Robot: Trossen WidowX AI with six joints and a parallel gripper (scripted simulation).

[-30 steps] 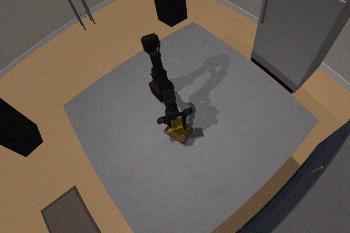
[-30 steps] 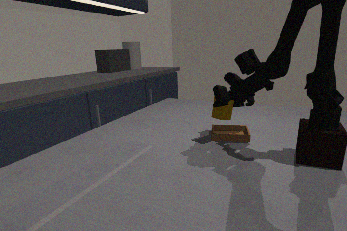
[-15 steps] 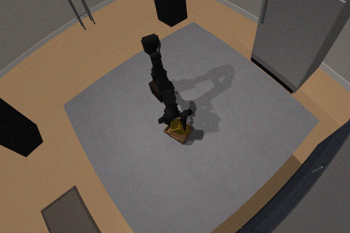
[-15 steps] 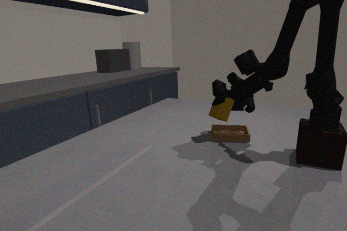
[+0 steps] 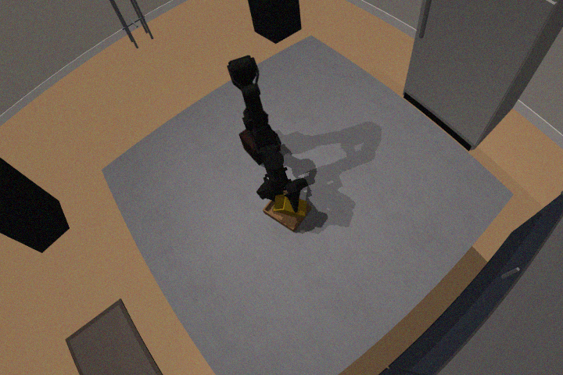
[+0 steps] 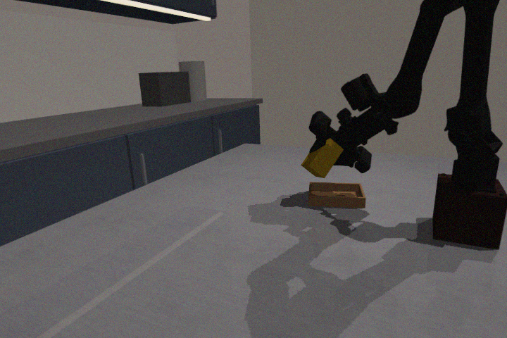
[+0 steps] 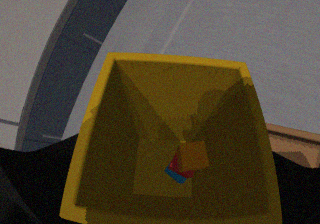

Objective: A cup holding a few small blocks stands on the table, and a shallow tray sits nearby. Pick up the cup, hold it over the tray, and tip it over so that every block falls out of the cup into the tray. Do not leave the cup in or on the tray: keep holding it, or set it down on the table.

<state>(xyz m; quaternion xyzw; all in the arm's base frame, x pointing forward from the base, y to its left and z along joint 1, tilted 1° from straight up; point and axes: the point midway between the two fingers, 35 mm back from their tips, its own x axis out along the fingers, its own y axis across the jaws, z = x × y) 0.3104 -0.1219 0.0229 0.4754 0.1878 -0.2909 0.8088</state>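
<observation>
The arm's gripper [image 5: 286, 204] [image 6: 322, 155] [image 7: 168, 124] is closed on the cup, seemingly firmly. The tray [image 5: 278, 221] [image 6: 336, 202] [image 7: 296, 134] sits below on the table [image 5: 211, 265] [image 6: 162, 286] [image 7: 225, 24]. The cup [image 5: 284, 205] [image 6: 324, 159] [image 7: 175, 61] hangs above it, tilted, its long axis slanting from upper right to lower left in the exterior view; the mouth probably faces the upper end. Inside lie 3 visible blocks: orange [image 7: 194, 155], red [image 7: 188, 174] and blue [image 7: 176, 175]. Tipping looks under way; next, roll the mouth well below horizontal, keeping it over the tray.
</observation>
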